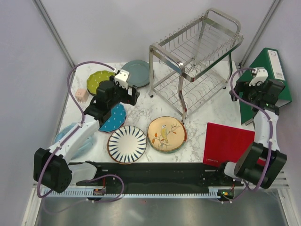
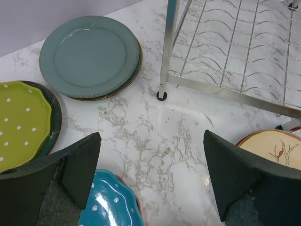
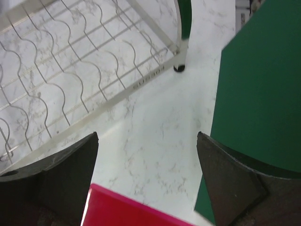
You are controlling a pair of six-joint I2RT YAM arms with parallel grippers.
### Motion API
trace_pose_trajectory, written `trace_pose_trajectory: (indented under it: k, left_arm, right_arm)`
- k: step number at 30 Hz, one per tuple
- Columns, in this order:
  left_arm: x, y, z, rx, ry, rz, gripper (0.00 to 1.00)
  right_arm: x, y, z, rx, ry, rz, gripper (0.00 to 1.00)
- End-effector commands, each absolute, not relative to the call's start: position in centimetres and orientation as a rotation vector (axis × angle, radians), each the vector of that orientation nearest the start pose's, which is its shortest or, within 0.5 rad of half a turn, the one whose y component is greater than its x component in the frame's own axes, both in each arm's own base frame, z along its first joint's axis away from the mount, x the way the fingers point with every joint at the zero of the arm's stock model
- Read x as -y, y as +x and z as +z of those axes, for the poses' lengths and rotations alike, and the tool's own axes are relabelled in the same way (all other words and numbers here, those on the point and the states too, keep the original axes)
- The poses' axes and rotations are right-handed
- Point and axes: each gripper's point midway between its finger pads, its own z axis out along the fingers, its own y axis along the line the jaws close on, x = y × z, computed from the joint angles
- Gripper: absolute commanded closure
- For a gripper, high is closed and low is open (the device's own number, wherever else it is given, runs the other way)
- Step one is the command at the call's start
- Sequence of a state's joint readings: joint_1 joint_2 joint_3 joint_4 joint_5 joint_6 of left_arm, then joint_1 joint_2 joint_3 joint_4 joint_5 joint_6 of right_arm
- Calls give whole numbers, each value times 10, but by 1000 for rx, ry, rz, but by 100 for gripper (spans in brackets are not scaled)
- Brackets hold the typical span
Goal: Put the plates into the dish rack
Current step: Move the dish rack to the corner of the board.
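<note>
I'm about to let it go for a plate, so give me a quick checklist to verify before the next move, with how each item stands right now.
1. Left gripper open and empty: ok, jaws wide apart.
2. Right gripper open and empty: ok.
3. Dish rack slots free: ok, no plate in either tier.
4. A plate near the left gripper: ok, the teal plate lies on the table below it.
5. Plates lying singly: not ok, the grey-blue plate rests on another plate.
6. Right gripper clear of the green binder: cannot tell, it hangs close beside it.
</note>
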State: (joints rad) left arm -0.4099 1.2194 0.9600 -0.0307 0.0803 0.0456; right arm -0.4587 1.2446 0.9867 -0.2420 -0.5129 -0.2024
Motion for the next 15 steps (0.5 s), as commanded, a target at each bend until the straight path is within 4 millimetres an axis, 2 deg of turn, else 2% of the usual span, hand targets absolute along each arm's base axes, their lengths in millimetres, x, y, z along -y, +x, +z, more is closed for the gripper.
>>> trace_pose_trajectory:
  k: [1,6,8,12,15]
  left_arm:
    - [187,381,251,-1722,489,-374,3]
    - [197,395,235,-1753,481,-397,5]
    - [199,400,231,-1762,480,-399,5]
    - [206,412,214,-1810,457,-419,7]
    - [210,418,212,-1809,449,-439,7]
  right_arm:
    - [83,409,265,-1767,-333,200,10]
    - [88,447,258,-1745,-470,278,16]
    - [94,459,256,-1723,-544,248,17]
    - [114,495,252,-1693,-627,189,17]
    - [121,517,252,-1665,-669,182,20]
